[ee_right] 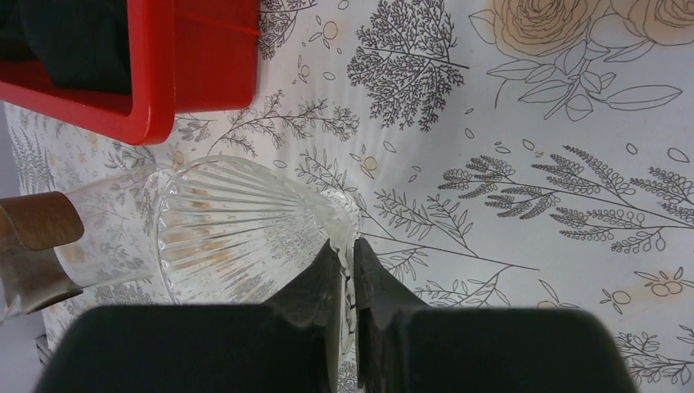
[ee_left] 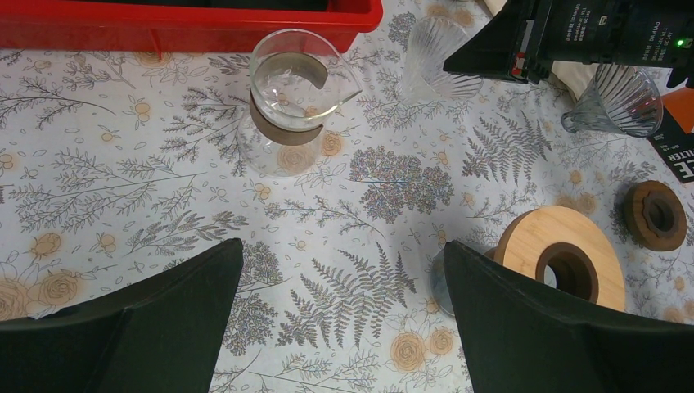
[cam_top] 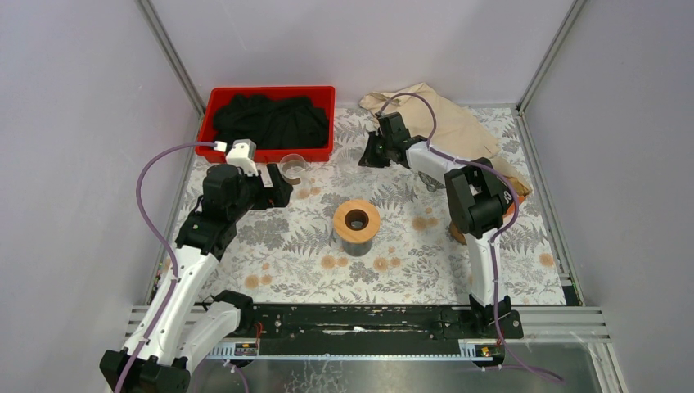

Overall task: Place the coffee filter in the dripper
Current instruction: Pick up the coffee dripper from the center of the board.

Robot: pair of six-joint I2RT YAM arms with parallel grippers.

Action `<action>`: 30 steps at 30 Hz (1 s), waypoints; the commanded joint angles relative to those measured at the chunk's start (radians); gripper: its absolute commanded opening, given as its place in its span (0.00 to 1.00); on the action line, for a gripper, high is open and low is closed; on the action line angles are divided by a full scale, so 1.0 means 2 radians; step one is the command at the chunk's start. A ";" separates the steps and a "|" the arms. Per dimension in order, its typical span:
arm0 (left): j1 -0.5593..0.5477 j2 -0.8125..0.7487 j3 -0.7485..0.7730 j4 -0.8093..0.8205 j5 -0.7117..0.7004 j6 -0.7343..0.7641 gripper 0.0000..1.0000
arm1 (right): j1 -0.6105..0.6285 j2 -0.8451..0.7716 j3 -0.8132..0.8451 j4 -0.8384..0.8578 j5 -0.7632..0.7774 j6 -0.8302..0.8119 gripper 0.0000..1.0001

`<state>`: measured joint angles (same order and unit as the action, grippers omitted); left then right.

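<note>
A clear ribbed glass dripper (ee_right: pixel 237 233) sits near the red bin, its wide mouth toward the left of the right wrist view. My right gripper (ee_right: pixel 348 250) is shut on the thin glass rim of the wide mouth. The same dripper (ee_left: pixel 438 53) shows in the left wrist view, with the right gripper's black body just beside it. My left gripper (ee_left: pixel 344 246) hangs open above bare tablecloth, nothing between its fingers. I see no loose coffee filter; an orange and black filter pack (ee_left: pixel 675 139) lies at the right edge.
A glass carafe with a brown collar (ee_left: pixel 290 98) stands by the red bin (cam_top: pixel 270 90) of dark cloth. A wooden ring holder on a glass (cam_top: pixel 356 221) sits mid-table. A second ribbed glass cone (ee_left: pixel 618 98), a dark wooden ring (ee_left: pixel 655 214) and a beige cloth (cam_top: pixel 442 115) lie right.
</note>
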<state>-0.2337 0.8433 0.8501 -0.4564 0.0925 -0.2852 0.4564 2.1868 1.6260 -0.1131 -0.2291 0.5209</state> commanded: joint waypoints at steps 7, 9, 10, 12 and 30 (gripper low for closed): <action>0.005 0.010 -0.003 0.026 0.008 0.007 1.00 | -0.003 -0.067 0.025 -0.031 -0.006 -0.020 0.00; 0.005 0.011 -0.003 0.026 0.009 0.006 1.00 | -0.003 -0.081 0.023 -0.045 -0.003 -0.025 0.00; 0.005 0.013 -0.002 0.026 0.008 0.004 1.00 | -0.003 -0.089 0.021 -0.051 -0.001 -0.028 0.00; 0.005 0.017 -0.001 0.026 0.008 -0.001 1.00 | -0.003 -0.107 0.019 -0.064 0.003 -0.033 0.00; 0.004 0.047 0.035 0.034 0.105 -0.084 1.00 | 0.000 -0.270 0.002 -0.199 0.000 -0.067 0.00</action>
<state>-0.2337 0.9302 0.8749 -0.4511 0.2249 -0.3992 0.4553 1.7332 1.6241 -0.4477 -0.2188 0.4141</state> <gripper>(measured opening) 0.998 0.120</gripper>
